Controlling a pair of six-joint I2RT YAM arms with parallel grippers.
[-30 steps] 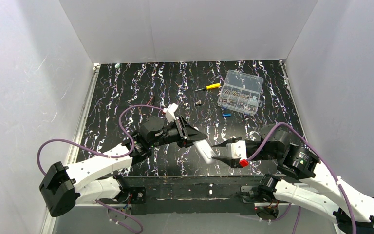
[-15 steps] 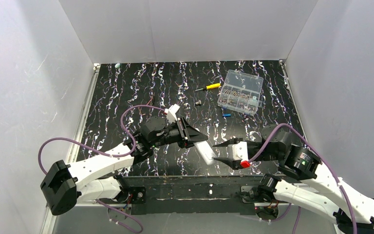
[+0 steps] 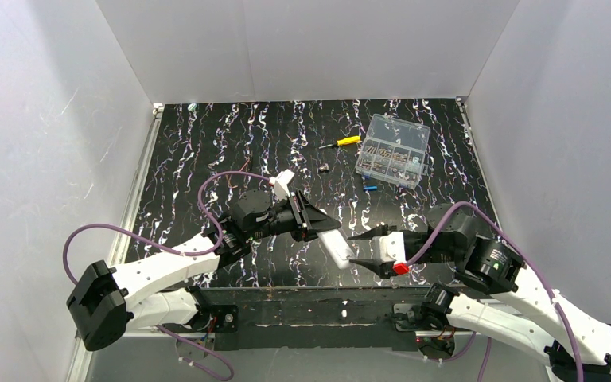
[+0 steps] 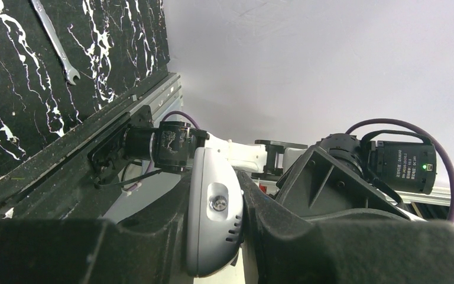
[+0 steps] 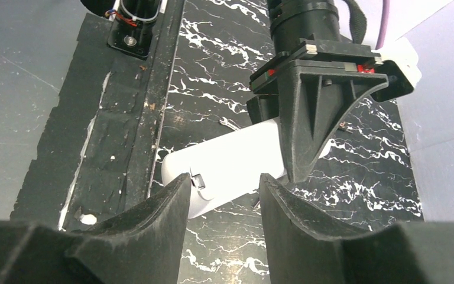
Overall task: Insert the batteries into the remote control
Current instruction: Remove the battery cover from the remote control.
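Observation:
My left gripper (image 3: 322, 231) is shut on the white remote control (image 3: 336, 248) and holds it above the table's near edge. In the left wrist view the remote (image 4: 213, 228) is clamped between both fingers (image 4: 260, 219), its end with a small round lens facing the camera. My right gripper (image 3: 352, 247) is open, and its fingertips flank the remote's free end (image 5: 224, 157), where a small latch shows. I cannot tell whether they touch it. One blue battery (image 3: 370, 189) lies on the table beyond both grippers. No other battery is visible.
A clear compartment box (image 3: 394, 150) stands at the back right, with a yellow-handled screwdriver (image 3: 340, 142) to its left and a small dark part (image 3: 324, 168) nearby. A silver wrench (image 4: 56, 44) lies on the table in the left wrist view. White walls surround the table.
The left gripper and the remote have barely moved. The right gripper has barely moved and stays open.

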